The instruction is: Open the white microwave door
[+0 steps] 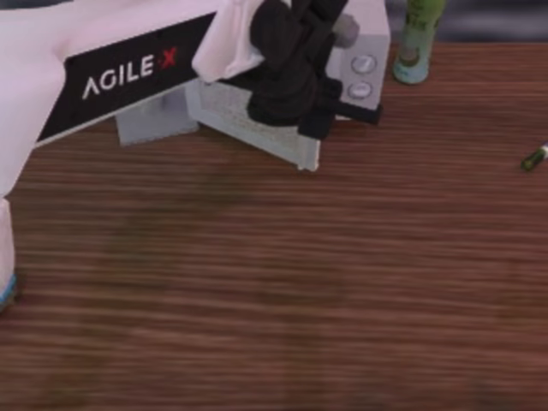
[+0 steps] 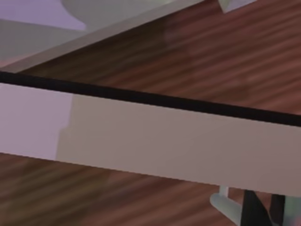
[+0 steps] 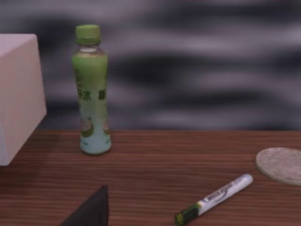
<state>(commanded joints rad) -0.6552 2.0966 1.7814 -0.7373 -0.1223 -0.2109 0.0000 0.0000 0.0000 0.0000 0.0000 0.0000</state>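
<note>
Stood at the far edge of the table: the white microwave, knob panel facing forward. Swung partway out already (hinged on the top view's left): the door. Hovered over its free edge: left gripper, finger state impossible to tell. Judged roughly half opened, more swing left. Right gripper partly seen in its wrist view.

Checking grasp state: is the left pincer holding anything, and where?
Cannot be told. The left pincer sits over the free edge of the door, which stands swung partly out from the white microwave, but its wrist hides the contact.
</note>
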